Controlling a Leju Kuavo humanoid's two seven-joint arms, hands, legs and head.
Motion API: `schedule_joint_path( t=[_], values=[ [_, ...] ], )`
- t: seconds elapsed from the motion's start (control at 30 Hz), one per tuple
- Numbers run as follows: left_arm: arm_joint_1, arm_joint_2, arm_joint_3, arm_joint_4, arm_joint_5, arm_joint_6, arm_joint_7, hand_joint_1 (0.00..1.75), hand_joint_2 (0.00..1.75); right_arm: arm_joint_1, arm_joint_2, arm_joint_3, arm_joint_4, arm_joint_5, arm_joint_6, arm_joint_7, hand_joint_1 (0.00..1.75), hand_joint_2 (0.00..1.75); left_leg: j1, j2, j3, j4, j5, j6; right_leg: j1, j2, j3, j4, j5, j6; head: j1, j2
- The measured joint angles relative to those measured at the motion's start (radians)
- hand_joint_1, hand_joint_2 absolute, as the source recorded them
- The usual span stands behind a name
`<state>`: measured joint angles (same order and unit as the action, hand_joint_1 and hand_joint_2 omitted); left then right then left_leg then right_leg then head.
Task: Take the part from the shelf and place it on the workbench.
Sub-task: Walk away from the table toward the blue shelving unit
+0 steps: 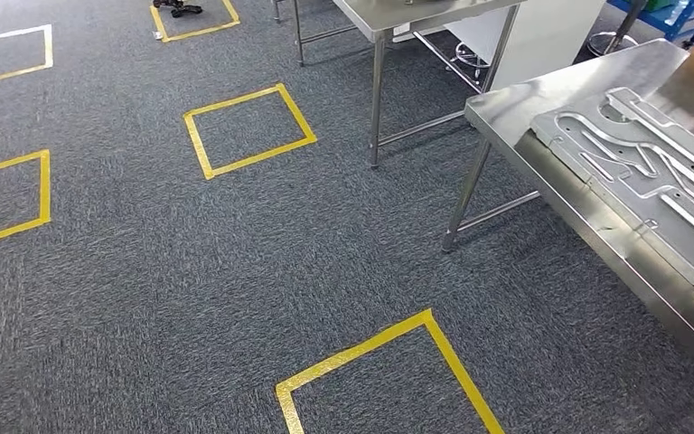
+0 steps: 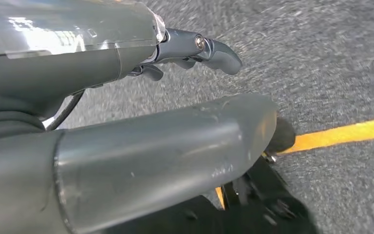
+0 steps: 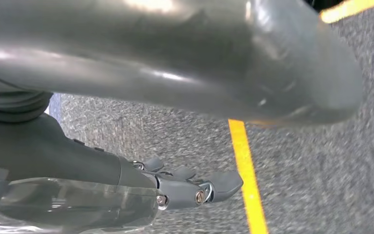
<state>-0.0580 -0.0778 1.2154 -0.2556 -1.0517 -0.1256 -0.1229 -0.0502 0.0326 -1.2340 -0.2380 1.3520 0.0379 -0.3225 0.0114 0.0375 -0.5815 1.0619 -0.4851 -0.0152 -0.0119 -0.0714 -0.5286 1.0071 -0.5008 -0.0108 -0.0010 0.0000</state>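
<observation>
The steel workbench (image 1: 524, 104) stands at the right of the head view, seen at an angle. A grey metal plate (image 1: 633, 167) with raised rails and grooves lies on its top. My left hand (image 2: 126, 68) hangs over the carpet, its thick thumb (image 2: 175, 151) apart from the dark fingers (image 2: 214, 51), with nothing between them. My right hand (image 3: 78, 156) hangs the same way, thumb (image 3: 199, 63) well apart from the fingers (image 3: 199, 187), and holds nothing.
Grey carpet carries several yellow tape squares, one near my feet (image 1: 389, 362) and one further off (image 1: 248, 131). A second steel table (image 1: 389, 23) on thin legs stands behind the workbench. A small dark object (image 1: 179, 9) lies in a far square.
</observation>
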Motion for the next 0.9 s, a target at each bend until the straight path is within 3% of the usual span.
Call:
schedule_joint_path(
  t=[0.07,0.13,0.2,0.3,0.33,0.37,0.4,0.43,0.5,0.57,0.63,0.7,0.73,0.77,0.83,0.87,0.9],
  values=[
    [0.000,0.000,0.013,0.000,0.009,-0.006,0.018,0.00,0.00,-0.002,-0.001,0.002,0.002,0.002,-0.001,0.004,0.00,0.00,-0.007,0.014,0.026,-0.052,0.009,0.011,0.002,-0.014,0.006,0.000,-0.004,0.012,0.001,0.000],
    [0.004,0.000,0.026,0.001,0.014,-0.010,0.038,0.00,0.00,-0.006,-0.001,0.003,0.002,0.004,-0.002,0.014,0.00,0.00,-0.008,-0.004,0.027,-0.057,0.014,0.023,0.001,-0.025,0.012,-0.002,-0.006,0.024,0.000,0.000],
    [0.007,-0.002,0.036,0.003,0.017,-0.011,0.053,0.00,0.00,-0.008,-0.002,0.005,0.003,0.007,-0.002,0.024,0.00,0.00,-0.005,-0.020,0.034,-0.070,0.022,0.037,-0.003,-0.001,0.007,0.022,-0.029,0.035,0.002,0.000],
    [0.005,-0.003,0.046,0.005,0.023,-0.012,0.064,0.00,0.00,-0.003,-0.004,0.008,0.006,0.008,-0.002,0.033,0.00,0.00,-0.005,-0.045,0.034,-0.076,0.030,0.049,-0.006,0.060,-0.076,0.195,-0.121,0.041,0.007,0.000],
    [0.005,-0.003,0.050,0.005,0.024,-0.012,0.065,0.00,0.00,-0.001,-0.004,0.008,0.006,0.009,-0.003,0.036,0.00,0.00,-0.006,-0.055,0.033,-0.075,0.031,0.050,-0.005,0.066,-0.106,0.253,-0.139,0.041,0.008,0.000],
    [0.005,-0.003,0.053,0.005,0.026,-0.013,0.066,0.00,0.00,0.001,-0.004,0.008,0.007,0.010,-0.003,0.039,0.00,0.00,-0.007,-0.067,0.033,-0.074,0.030,0.050,-0.005,0.068,-0.123,0.279,-0.137,0.042,0.008,0.000],
    [0.006,-0.003,0.057,0.005,0.029,-0.016,0.066,0.00,0.00,0.002,-0.004,0.009,0.007,0.011,-0.003,0.040,0.00,0.00,-0.008,-0.078,0.034,-0.073,0.030,0.049,-0.005,0.070,-0.121,0.266,-0.114,0.041,0.008,0.000],
    [0.006,-0.004,0.060,0.006,0.032,-0.019,0.064,0.00,0.00,0.003,-0.004,0.009,0.007,0.011,-0.003,0.040,0.00,0.00,-0.008,-0.089,0.035,-0.072,0.029,0.048,-0.006,0.075,-0.101,0.215,-0.076,0.039,0.008,0.000],
    [0.005,-0.004,0.064,0.006,0.035,-0.027,0.058,0.00,0.00,0.003,-0.005,0.009,0.008,0.012,-0.004,0.040,0.00,0.00,-0.010,-0.110,0.034,-0.065,0.026,0.043,-0.007,0.107,-0.045,0.080,-0.009,0.032,0.008,0.000],
    [0.005,-0.005,0.065,0.007,0.035,-0.033,0.052,0.00,0.00,0.002,-0.005,0.009,0.009,0.012,-0.006,0.039,0.00,0.00,-0.011,-0.128,0.028,-0.059,0.023,0.032,-0.005,0.128,-0.018,0.013,0.009,0.024,0.008,0.000],
    [0.007,-0.004,0.066,0.007,0.033,-0.035,0.045,0.00,0.00,0.000,-0.005,0.010,0.009,0.012,-0.009,0.039,0.00,0.00,-0.009,-0.142,0.022,-0.059,0.024,0.020,-0.002,0.115,-0.015,0.007,0.009,0.013,0.008,0.000],
    [0.010,-0.004,0.066,0.007,0.032,-0.035,0.033,0.00,0.00,-0.001,-0.005,0.010,0.009,0.012,-0.010,0.042,0.00,0.00,-0.008,-0.115,0.011,-0.034,0.006,0.010,-0.004,0.096,-0.011,0.000,0.013,-0.002,0.006,0.000],
    [0.009,-0.004,0.066,0.007,0.032,-0.036,0.025,0.00,0.00,0.000,-0.005,0.010,0.009,0.012,-0.011,0.044,0.00,0.00,-0.007,-0.092,-0.006,0.005,-0.019,0.006,-0.005,0.084,-0.009,-0.004,0.014,-0.009,0.004,0.000],
    [0.008,-0.005,0.066,0.008,0.032,-0.036,0.016,0.00,0.00,0.002,-0.005,0.010,0.009,0.012,-0.011,0.047,0.00,0.00,-0.006,-0.068,-0.034,0.063,-0.052,0.002,-0.004,0.073,-0.008,-0.005,0.014,-0.014,0.002,0.000],
    [0.006,-0.005,0.066,0.008,0.032,-0.037,0.003,0.00,0.00,0.006,-0.005,0.010,0.009,0.012,-0.012,0.051,0.00,0.00,-0.001,-0.051,-0.096,0.192,-0.111,-0.006,0.000,0.049,-0.009,-0.005,0.012,-0.018,-0.001,0.000],
    [0.006,-0.005,0.066,0.008,0.032,-0.037,-0.001,0.00,0.00,0.006,-0.005,0.010,0.010,0.012,-0.013,0.052,0.00,0.00,0.000,-0.049,-0.112,0.225,-0.117,-0.009,0.001,0.037,-0.008,-0.005,0.010,-0.018,-0.001,0.000],
    [0.008,-0.005,0.066,0.008,0.032,-0.037,-0.003,0.00,0.00,0.006,-0.005,0.010,0.010,0.012,-0.013,0.053,0.00,0.00,0.001,-0.046,-0.109,0.221,-0.105,-0.010,0.001,0.027,-0.007,-0.004,0.009,-0.017,-0.001,0.000]
  ],
)
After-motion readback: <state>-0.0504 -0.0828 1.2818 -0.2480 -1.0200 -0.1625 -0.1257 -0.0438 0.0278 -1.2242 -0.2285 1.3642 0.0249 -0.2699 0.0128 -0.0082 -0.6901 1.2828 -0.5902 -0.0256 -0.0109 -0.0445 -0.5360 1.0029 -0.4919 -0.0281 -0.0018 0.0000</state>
